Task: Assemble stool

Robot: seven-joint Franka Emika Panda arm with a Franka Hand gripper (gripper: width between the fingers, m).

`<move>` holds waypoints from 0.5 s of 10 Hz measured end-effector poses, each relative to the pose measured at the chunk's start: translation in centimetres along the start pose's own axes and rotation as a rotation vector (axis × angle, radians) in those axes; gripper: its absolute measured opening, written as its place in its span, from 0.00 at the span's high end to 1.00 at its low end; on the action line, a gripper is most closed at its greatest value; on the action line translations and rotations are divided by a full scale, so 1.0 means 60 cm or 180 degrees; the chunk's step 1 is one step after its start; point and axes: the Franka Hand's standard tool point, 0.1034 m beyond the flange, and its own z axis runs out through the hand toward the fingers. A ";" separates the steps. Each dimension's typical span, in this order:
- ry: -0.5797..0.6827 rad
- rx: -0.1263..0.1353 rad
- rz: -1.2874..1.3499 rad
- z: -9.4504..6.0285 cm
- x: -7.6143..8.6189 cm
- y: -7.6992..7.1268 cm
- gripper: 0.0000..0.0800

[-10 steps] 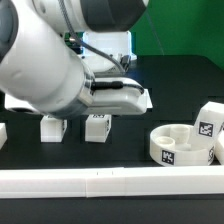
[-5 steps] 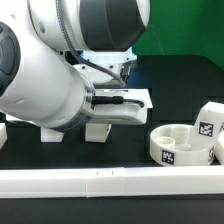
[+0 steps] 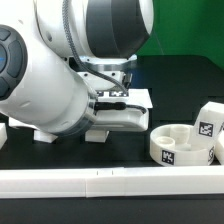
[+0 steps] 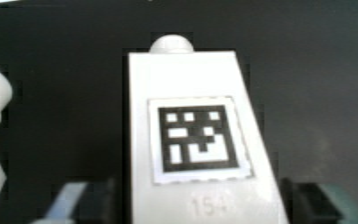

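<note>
Two fingers point(image 4: 83, 206) of the claw point(image 4: 194, 208) stand on either side of a white leg block point(image 4: 194, 90) that lies flat on the black counter point(image 4: 51, 40). Its square tag point(image 4: 197, 135) faces up, and a rounded peg point(image 4: 172, 45) sits at the end away from the fingers. The claw is still closing, so the pads do not pinch the block yet. Toward the exterior view's right sits the round seat disc point(image 3: 178, 148), with another leg block point(image 3: 209, 121) standing in it. A long white rail point(image 3: 110, 182) lies in front.
</note>
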 end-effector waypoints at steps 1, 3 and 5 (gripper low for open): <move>0.0001 -0.0001 -0.0003 0.000 0.000 -0.001 0.58; -0.0062 0.0002 -0.0001 -0.013 -0.017 -0.016 0.58; -0.0113 0.0128 0.0113 -0.042 -0.047 -0.051 0.58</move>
